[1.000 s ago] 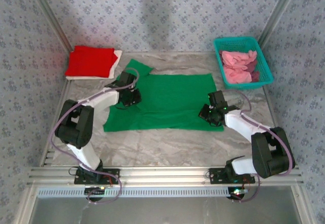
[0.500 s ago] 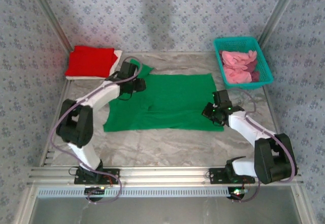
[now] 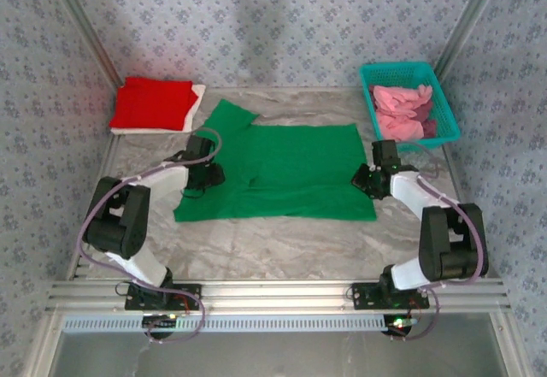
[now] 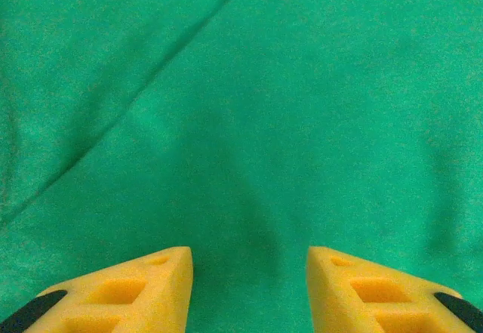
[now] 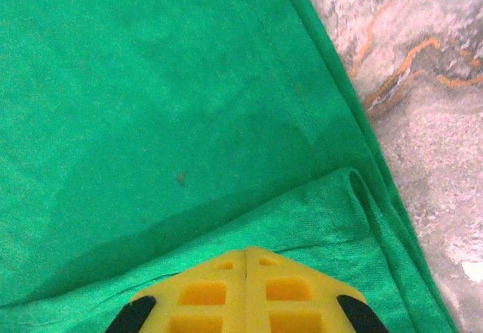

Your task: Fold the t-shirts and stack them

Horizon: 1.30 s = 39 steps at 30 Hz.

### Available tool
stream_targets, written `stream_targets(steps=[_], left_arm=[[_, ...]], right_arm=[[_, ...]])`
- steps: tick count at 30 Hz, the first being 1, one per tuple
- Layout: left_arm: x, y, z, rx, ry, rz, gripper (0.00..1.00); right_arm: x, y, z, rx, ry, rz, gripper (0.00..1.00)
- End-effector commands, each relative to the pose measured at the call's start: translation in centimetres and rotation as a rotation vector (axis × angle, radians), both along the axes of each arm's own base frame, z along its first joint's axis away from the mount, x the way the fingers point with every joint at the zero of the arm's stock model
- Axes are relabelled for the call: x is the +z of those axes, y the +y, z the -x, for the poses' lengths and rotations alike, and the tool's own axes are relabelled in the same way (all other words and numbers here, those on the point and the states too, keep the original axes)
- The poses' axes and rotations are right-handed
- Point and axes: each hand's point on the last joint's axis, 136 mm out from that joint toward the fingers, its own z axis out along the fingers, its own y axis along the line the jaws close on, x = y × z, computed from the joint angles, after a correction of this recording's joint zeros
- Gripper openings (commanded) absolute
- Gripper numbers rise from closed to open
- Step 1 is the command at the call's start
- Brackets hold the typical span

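The soft, limp green t-shirt (image 3: 282, 172), spread flat mid-frame on the tabletop (image 3: 282, 244), was judged best pinched at hems or corners, the left jaws being parted over it and the right jaws closed and empty over its right edge.

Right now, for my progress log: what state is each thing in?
green shirt: spread flat.
red shirt: folded, topping the stack.
white shirt: folded, under red shirt.
pink shirts: crumpled in basket.
left gripper: open over green shirt.
right gripper: shut and empty over green shirt.
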Motion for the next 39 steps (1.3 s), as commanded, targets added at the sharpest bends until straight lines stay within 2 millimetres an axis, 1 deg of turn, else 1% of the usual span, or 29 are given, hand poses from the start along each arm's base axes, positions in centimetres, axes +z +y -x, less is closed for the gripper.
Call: stream_targets(steps=[1,4,5,8,10,12,15,19,22,27,32,36,39], left_arm=[[-1.0,0.7,-0.3,0.058,-0.008,0.047,0.43],[-1.7,1.6,0.1,0.075,0.006,0.04,0.43],[-1.8,1.8,0.1,0.076,0.009,0.034,0.43],[-2.3,2.8,0.5,0.096,0.027,0.028,0.43],[-2.9,3.7,0.9,0.128,0.042,0.041,0.43],[-3.2,4.4,1.3,0.156,0.052,0.064,0.43],[-3.2,5.4,1.8,0.187,0.04,0.072,0.43],[-3.0,6.7,1.6,0.208,0.036,0.072,0.43],[-3.0,7.0,1.3,0.208,0.037,0.074,0.43],[-3.2,7.2,1.0,0.201,0.043,0.074,0.43],[-3.5,7.2,1.1,0.201,0.049,0.074,0.43],[-3.6,7.0,1.1,0.197,0.056,0.082,0.43],[-3.7,7.0,1.0,0.196,0.057,0.083,0.43]], right_arm=[[-1.7,-0.8,1.1,-0.02,0.072,0.024,0.0],[-2.1,-1.1,1.9,-0.038,0.081,0.022,0.01],[-1.7,-1.3,2.0,-0.037,0.074,0.025,0.04],[0.0,-1.7,1.9,-0.005,0.032,0.045,0.07],[1.1,-2.1,1.9,0.02,0.014,0.048,0.13],[1.8,-2.1,1.5,0.054,-0.005,0.02,0.19],[2.4,-1.9,0.7,0.1,-0.027,0.002,0.23],[1.9,0.1,0.2,0.179,-0.039,-0.087,0.28],[1.5,1.7,-0.2,0.236,-0.052,-0.154,0.29],[-0.3,2.5,-0.2,0.269,0.0,-0.156,0.31],[-1.5,3.3,-0.1,0.296,0.005,-0.178,0.32],[-2.0,3.7,-0.1,0.301,0.013,-0.194,0.27],[-2.1,3.8,-0.2,0.304,0.011,-0.197,0.19]])
